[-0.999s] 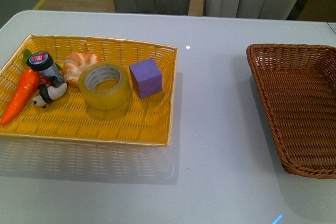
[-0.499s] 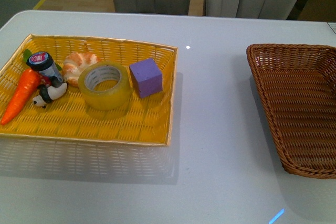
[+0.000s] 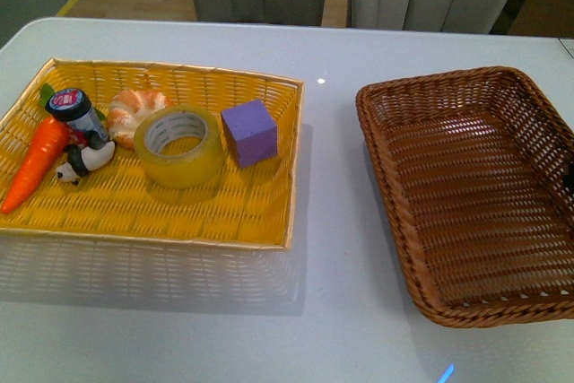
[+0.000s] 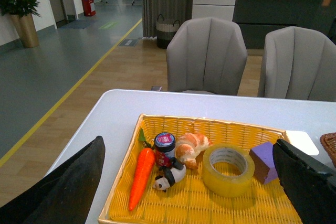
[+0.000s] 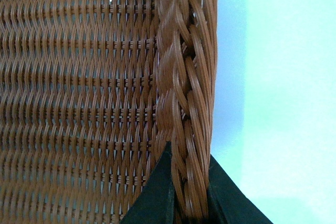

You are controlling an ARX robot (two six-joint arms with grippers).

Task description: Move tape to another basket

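left end effector (image 4: 187, 145): spread wide | right end effector (image 5: 189, 199): pinching basket (image 5: 184, 72) rim

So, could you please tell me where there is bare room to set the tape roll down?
The deep dark-brown woven wicker basket is empty inside, though the right end effector straddles its braided rim. The white table is bare between it and the shallow yellow woven tray, whose near half is free. Its far half is crowded around the yellowish tape roll.

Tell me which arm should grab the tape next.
Left. The left gripper is open and its camera faces the tape in the yellow tray on the robot's left. The right gripper straddles the basket rim, across the table from the tape.
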